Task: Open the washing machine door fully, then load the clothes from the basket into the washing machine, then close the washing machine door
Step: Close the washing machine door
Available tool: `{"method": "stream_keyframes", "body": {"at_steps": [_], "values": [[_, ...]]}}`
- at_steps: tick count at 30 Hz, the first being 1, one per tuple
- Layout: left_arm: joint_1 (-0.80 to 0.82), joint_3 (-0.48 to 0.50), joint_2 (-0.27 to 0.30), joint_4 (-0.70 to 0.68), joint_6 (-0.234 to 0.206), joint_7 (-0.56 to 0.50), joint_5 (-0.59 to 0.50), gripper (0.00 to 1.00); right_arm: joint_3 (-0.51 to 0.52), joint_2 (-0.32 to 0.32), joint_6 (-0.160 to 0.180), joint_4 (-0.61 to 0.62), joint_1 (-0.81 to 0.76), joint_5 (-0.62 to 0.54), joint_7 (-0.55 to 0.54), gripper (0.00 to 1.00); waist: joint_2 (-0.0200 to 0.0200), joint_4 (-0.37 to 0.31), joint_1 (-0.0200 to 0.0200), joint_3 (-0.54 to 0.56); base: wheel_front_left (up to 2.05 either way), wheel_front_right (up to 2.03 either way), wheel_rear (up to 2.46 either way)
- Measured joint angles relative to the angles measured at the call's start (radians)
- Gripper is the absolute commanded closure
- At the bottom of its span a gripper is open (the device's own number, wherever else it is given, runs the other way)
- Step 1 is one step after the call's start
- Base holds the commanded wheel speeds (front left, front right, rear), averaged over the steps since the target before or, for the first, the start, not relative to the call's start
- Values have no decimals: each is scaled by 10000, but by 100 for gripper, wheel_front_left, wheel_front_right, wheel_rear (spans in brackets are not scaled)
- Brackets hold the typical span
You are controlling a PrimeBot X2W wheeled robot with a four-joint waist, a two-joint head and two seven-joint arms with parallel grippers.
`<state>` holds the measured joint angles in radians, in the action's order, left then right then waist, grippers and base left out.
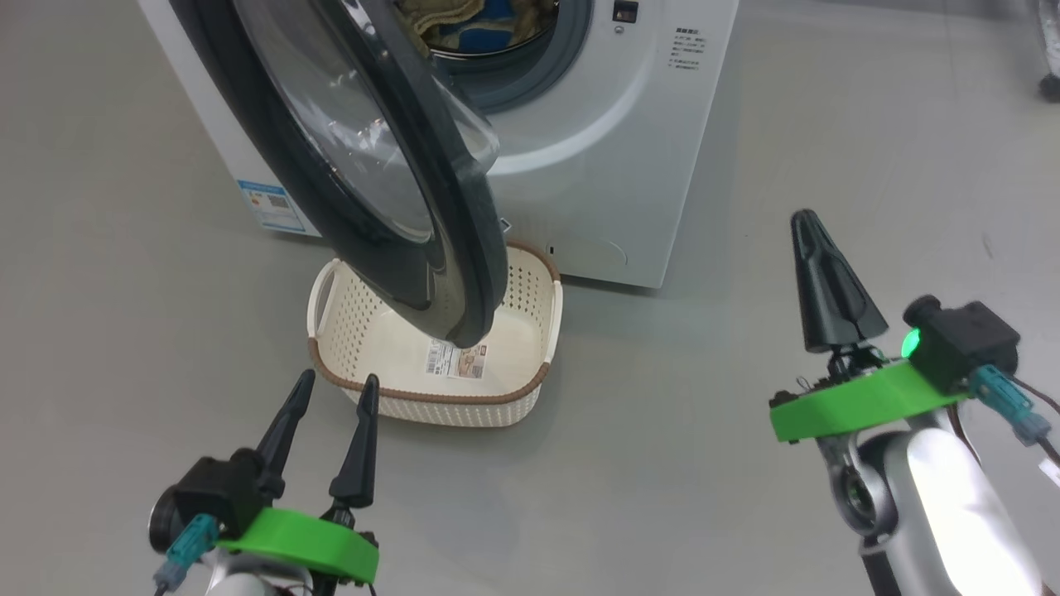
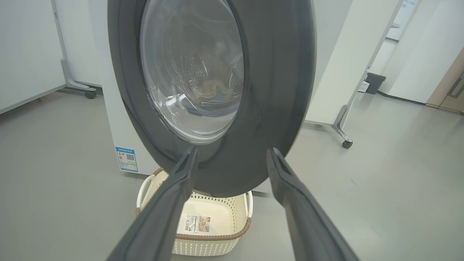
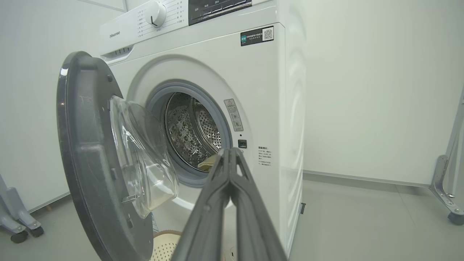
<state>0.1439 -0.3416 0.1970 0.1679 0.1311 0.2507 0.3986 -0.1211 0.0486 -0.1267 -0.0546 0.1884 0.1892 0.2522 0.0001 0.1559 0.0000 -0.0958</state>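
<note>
The white washing machine (image 1: 629, 149) stands ahead with its black-rimmed door (image 1: 373, 165) swung partly open over the basket (image 1: 530, 331). Cream and blue clothes (image 1: 464, 21) lie inside the drum (image 3: 192, 127). The cream basket (image 2: 232, 217) on the floor holds just a paper label. My left gripper (image 1: 331, 389) is open, low at the basket's near rim, facing the door's outer side (image 2: 275, 90). My right gripper (image 1: 807, 223) is shut on nothing, out to the right of the machine (image 3: 275, 108), its fingers (image 3: 232, 159) pointing at the drum opening.
Grey floor spreads all round. White wheeled panels stand behind, with a caster (image 2: 347, 144) to the right of the machine and another caster (image 2: 90, 94) to its left. A small dark bin (image 2: 374, 82) sits further back.
</note>
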Motion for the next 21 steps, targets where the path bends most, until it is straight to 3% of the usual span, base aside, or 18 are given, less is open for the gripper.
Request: {"method": "stream_keyframes", "body": {"at_steps": [12,21], "values": [[600,-251,-278,19,0,0,4,0,-3112,171,0,433,2427,-274,44,100,0,831,1,-747,0,0,0],[825,-336,-474,69,0,0,6,0,-5509,633,0,-247,3456,355,44,100,0,1439,1,-1166,0,0,0]]}}
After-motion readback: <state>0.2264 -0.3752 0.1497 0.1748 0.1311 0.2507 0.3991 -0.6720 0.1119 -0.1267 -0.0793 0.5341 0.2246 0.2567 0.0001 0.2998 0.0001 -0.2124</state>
